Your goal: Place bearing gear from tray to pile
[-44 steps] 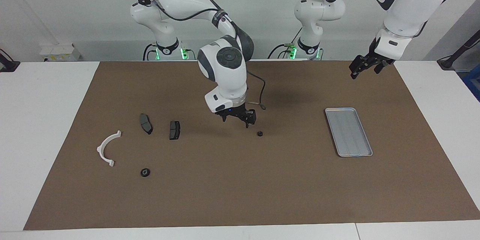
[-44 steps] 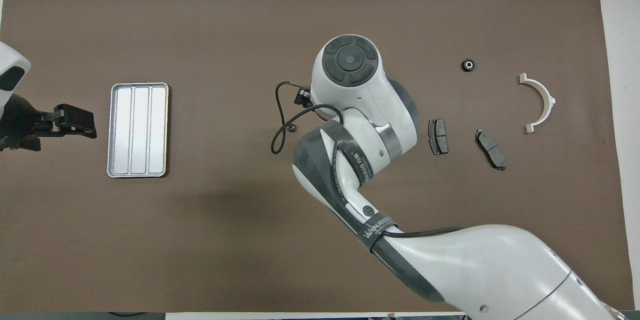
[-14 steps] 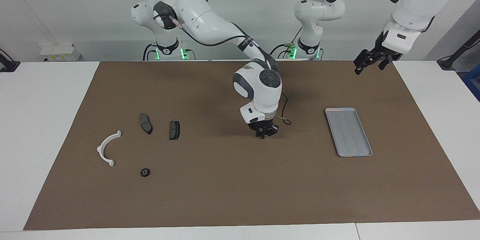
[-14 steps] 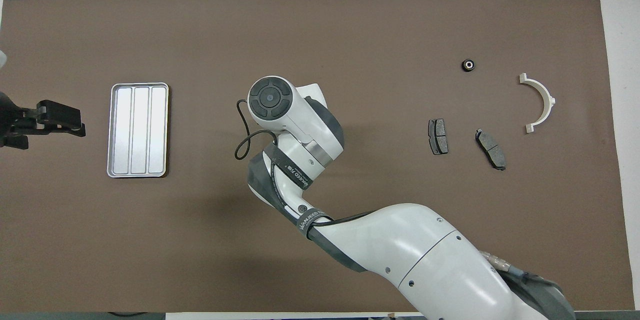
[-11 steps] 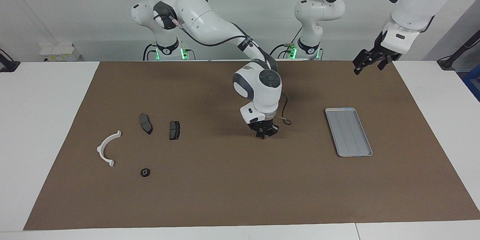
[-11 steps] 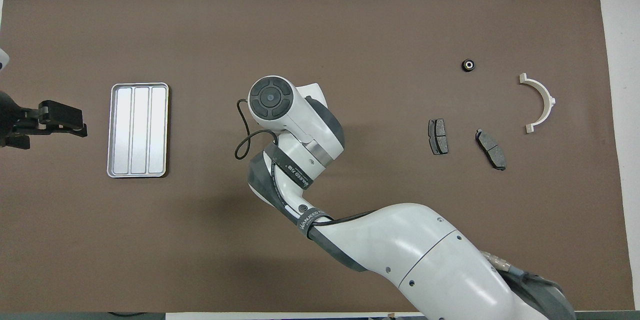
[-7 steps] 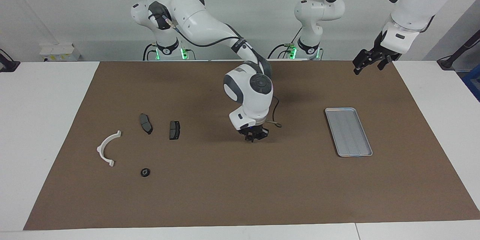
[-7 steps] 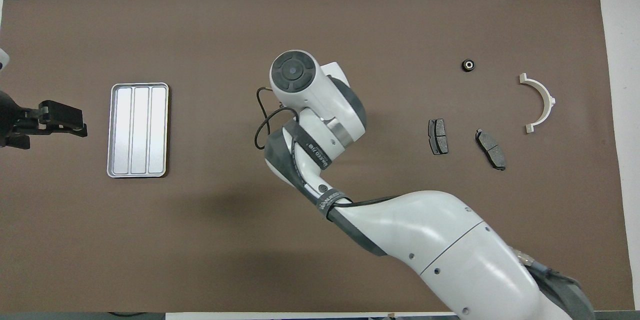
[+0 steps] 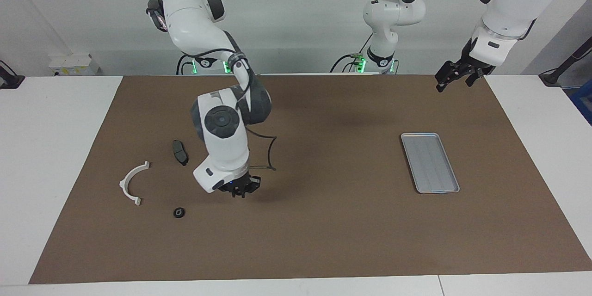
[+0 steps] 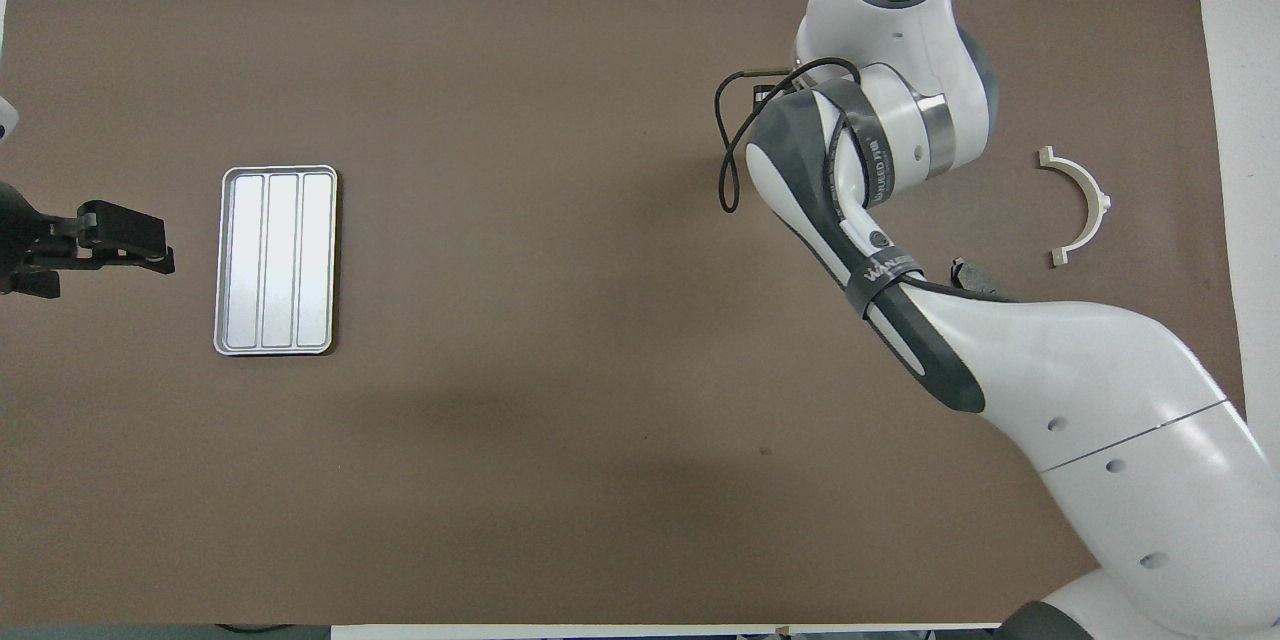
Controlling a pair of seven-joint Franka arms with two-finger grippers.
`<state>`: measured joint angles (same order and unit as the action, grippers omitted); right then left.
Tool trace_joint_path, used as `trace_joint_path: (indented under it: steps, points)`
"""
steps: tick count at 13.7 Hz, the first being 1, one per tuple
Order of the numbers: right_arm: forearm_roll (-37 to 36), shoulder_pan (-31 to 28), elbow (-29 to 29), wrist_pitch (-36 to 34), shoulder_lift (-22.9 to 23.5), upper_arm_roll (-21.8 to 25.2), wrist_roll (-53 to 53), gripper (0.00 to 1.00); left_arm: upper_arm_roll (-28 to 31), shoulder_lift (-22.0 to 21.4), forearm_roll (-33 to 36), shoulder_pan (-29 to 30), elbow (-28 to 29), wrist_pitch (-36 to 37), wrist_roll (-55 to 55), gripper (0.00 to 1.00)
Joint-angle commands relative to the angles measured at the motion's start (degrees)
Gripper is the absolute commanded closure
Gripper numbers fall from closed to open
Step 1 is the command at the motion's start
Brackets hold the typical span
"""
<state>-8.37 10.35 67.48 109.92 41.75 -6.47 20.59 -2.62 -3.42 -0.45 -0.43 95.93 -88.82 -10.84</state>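
My right gripper hangs low over the mat beside the pile, shut on a small black bearing gear that barely shows between its fingertips. The overhead view hides this gripper under its own wrist. The pile holds a white semicircular bracket, a dark brake pad and another black bearing gear. A second pad is hidden under the right arm. The silver tray has nothing in it. My left gripper waits open in the air beside the tray.
A brown mat covers most of the white table. The right arm's cable loop hangs beside its wrist. The right arm's forearm spans the pile's end of the mat.
My right arm has swung from the middle of the mat toward the pile, gripper now shut. The left arm has not moved.
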Motion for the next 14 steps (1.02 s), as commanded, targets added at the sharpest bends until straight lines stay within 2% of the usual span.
trace_joint_path:
  steps: [1, 6, 11, 12, 13, 14]
  points:
    - [-0.15, -3.39, 6.86, 6.51, -1.40, -1.18, -5.63, 1.00, -0.11, -0.80, -0.87, 0.26, 0.13, 1.02, 0.38, 0.00]
    - [-0.06, -6.83, 13.72, 16.80, -1.23, -1.18, -10.57, 1.00, -0.11, -0.80, -0.87, 0.26, 0.13, 1.02, 0.38, 0.00]
    - [-0.06, -7.53, 14.96, 18.40, -1.32, -1.18, -11.98, 1.00, -0.11, -0.80, -0.87, 0.26, 0.22, 1.02, 0.38, 0.00]
    - [-0.06, -7.45, 14.88, 18.40, -1.32, -1.18, -11.63, 0.46, -0.11, -0.80, -0.87, 0.26, 0.13, 1.02, 0.38, 0.00]
    - [-0.06, -7.27, 14.61, 18.31, -1.41, -1.18, -11.63, 0.00, -0.11, -0.80, -0.87, 0.26, 0.22, 1.02, 0.38, 0.00]
    - [-0.06, -7.01, 14.52, 18.31, -1.49, -1.18, -11.54, 0.00, -0.11, -0.80, -0.87, 0.26, 0.13, 1.02, 0.38, 0.00]
